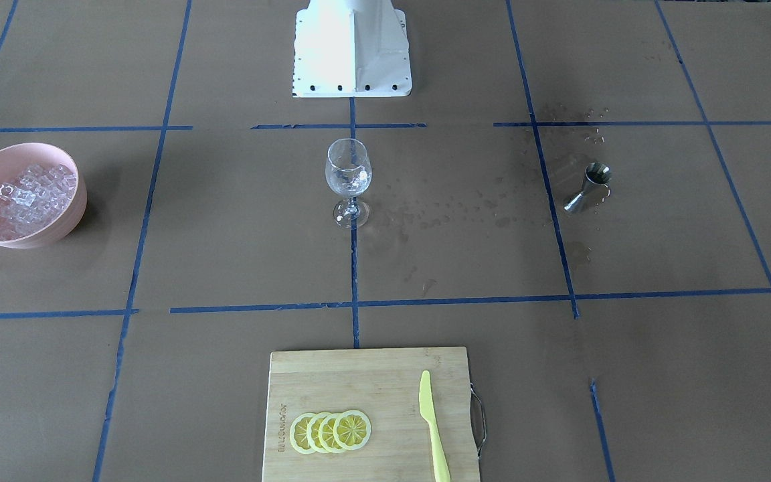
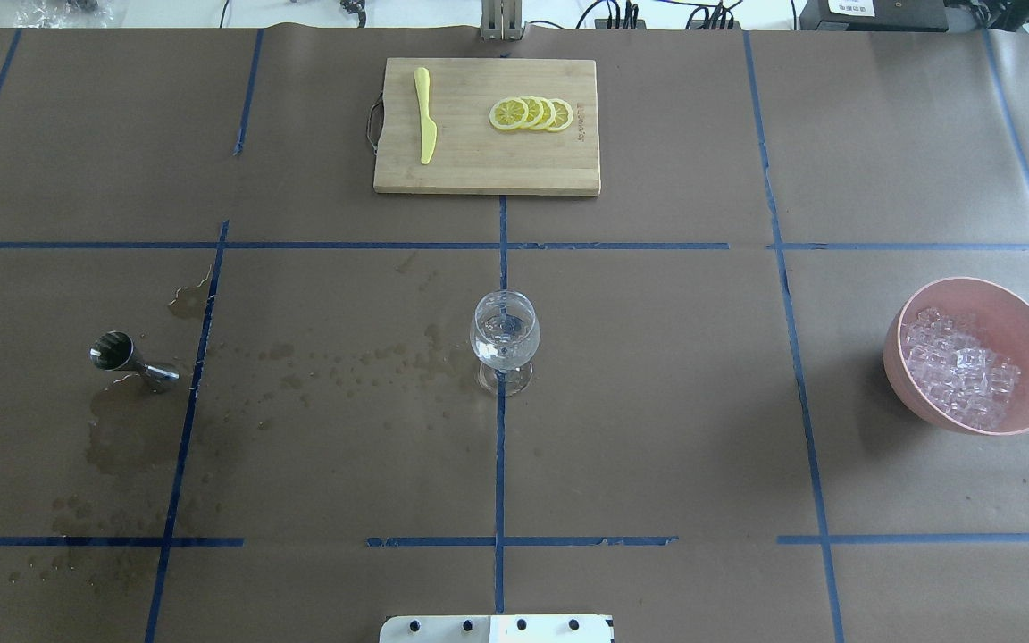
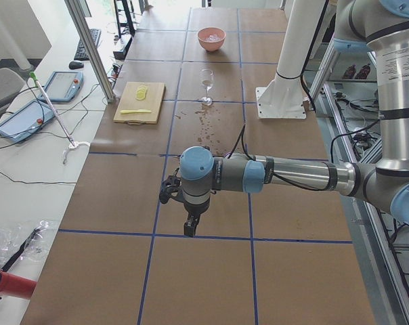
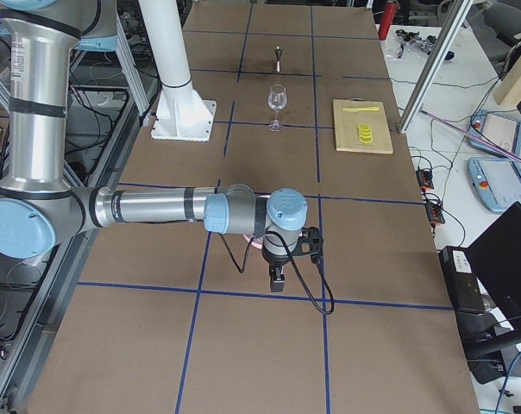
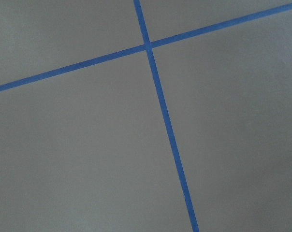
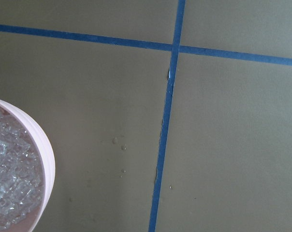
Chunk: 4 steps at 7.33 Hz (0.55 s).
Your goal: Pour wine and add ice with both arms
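A clear wine glass (image 1: pixel 348 177) stands upright mid-table, also in the overhead view (image 2: pixel 505 339). The ice (image 2: pixel 961 375) is a heap of small clear cubes in a pink bowl (image 2: pixel 979 288) at my right; it also shows in the right wrist view (image 6: pixel 10 179). A steel jigger (image 2: pixel 130 357) stands at my left among wet stains. My left arm (image 3: pixel 292 176) holds the left gripper (image 3: pixel 191 227) pointing down over bare table, far from the glass. My right arm (image 4: pixel 157 207) holds the right gripper (image 4: pixel 278 280) down, just beyond the bowl. I cannot tell whether either is open or shut.
A bamboo cutting board (image 2: pixel 479 170) at the far middle carries lemon slices (image 2: pixel 532 113) and a yellow knife (image 2: pixel 425 116). The white robot base (image 1: pixel 352 60) stands on the near side of the glass. Blue tape lines (image 5: pixel 160 106) grid the brown table cover.
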Each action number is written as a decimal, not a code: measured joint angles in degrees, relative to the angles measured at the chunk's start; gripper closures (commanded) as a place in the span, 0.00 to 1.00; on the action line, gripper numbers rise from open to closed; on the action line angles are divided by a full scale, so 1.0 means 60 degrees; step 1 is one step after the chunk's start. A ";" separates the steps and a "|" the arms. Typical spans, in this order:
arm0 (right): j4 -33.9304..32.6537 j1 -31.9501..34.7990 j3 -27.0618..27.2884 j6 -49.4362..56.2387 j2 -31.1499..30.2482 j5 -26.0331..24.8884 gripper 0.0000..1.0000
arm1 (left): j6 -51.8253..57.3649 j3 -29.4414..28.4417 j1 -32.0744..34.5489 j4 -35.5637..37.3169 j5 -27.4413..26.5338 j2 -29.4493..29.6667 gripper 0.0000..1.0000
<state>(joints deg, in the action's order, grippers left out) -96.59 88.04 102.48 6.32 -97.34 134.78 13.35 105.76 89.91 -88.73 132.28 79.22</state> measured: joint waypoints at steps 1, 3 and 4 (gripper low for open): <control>-0.0001 0.0000 0.0058 0.0001 -0.0003 -0.0004 0.00 | 0.0012 0.0002 0.0000 -0.0027 0.0000 0.0002 0.00; -0.0001 -0.0002 0.0147 0.0001 -0.0006 -0.0016 0.00 | 0.0033 0.0015 -0.0001 -0.0048 -0.0005 0.0001 0.00; -0.0001 -0.0006 0.0179 -0.0001 0.0000 -0.0004 0.00 | 0.0025 0.0030 -0.0007 -0.0071 -0.0010 0.0024 0.00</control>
<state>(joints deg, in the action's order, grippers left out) -96.59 88.01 103.56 6.31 -97.34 134.76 13.50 105.93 89.87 -89.16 132.22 79.36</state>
